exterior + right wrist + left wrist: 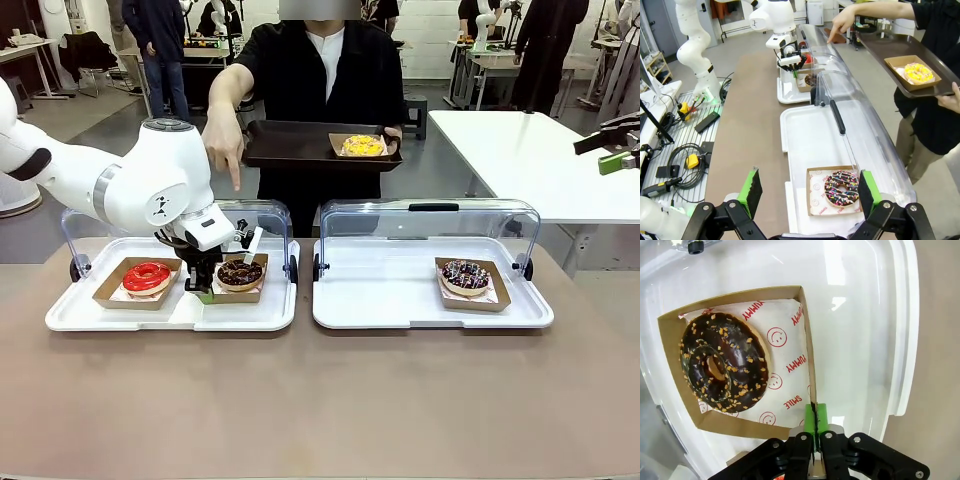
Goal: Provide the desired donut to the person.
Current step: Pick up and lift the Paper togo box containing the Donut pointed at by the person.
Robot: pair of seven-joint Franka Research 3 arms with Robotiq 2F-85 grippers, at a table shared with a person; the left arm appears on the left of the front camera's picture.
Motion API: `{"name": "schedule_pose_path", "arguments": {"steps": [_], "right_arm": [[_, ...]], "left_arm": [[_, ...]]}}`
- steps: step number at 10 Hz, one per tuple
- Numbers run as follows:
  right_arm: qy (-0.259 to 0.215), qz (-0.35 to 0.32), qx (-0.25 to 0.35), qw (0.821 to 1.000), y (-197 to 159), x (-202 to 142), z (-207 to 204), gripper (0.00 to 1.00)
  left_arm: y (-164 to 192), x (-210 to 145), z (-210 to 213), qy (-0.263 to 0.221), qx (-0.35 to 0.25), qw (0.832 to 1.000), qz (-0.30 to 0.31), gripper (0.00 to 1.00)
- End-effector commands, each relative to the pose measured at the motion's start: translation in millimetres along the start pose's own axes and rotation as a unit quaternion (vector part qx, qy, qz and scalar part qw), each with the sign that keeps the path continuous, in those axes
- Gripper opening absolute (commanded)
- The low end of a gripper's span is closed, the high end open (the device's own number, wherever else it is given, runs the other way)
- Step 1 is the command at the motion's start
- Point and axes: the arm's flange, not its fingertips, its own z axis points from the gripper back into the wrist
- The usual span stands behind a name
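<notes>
A chocolate donut with nut bits (240, 272) (722, 362) lies in a brown cardboard tray (807, 345) on the left white tray (120, 318). My left gripper (205, 287) (814, 416) is shut on that cardboard tray's side wall, its green pads pinching the thin edge. The person's hand (227, 160) (838, 24) points down at this donut from above the raised lid. The other hand holds a dark serving tray (290, 150) with a yellow donut (362, 146) (918, 73). My right gripper (809, 192) is open high up to the right of the right tray, away from a sprinkled chocolate donut (841, 188) (466, 275).
A red-glazed donut (147, 276) sits left of the chocolate one on the same tray. Both white trays have clear hinged lids (430, 215) standing open at the far side. Another white table (530, 160) stands at the back right. The brown tabletop (320, 400) stretches in front.
</notes>
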Motion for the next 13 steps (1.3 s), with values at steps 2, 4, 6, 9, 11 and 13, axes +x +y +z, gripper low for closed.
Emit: {"name": "schedule_pose_path", "arguments": {"steps": [2,4,6,9,11,13], "right_arm": [[-0.005,0.001,-0.001,1.000,0,2,-1,1.00],[-0.005,0.001,-0.001,1.000,0,2,-1,1.00],[-0.005,0.001,-0.001,1.000,0,2,-1,1.00],[-0.005,0.001,-0.001,1.000,0,2,-1,1.00],[-0.005,0.001,-0.001,1.000,0,2,-1,1.00],[-0.005,0.001,-0.001,1.000,0,2,-1,1.00]], "left_arm": [[0,1,0,-0.003,-0.008,1.000,0.009,0.00],[-6,-1,14,-0.009,-0.007,1.000,-0.013,0.00],[-25,-12,63,-0.003,-0.030,0.999,-0.045,0.00],[-81,-24,158,-0.006,-0.024,0.997,-0.070,0.00],[-114,-28,209,-0.005,-0.026,0.997,-0.072,0.00],[-141,-30,268,0.005,-0.007,0.997,-0.070,0.00]]}}
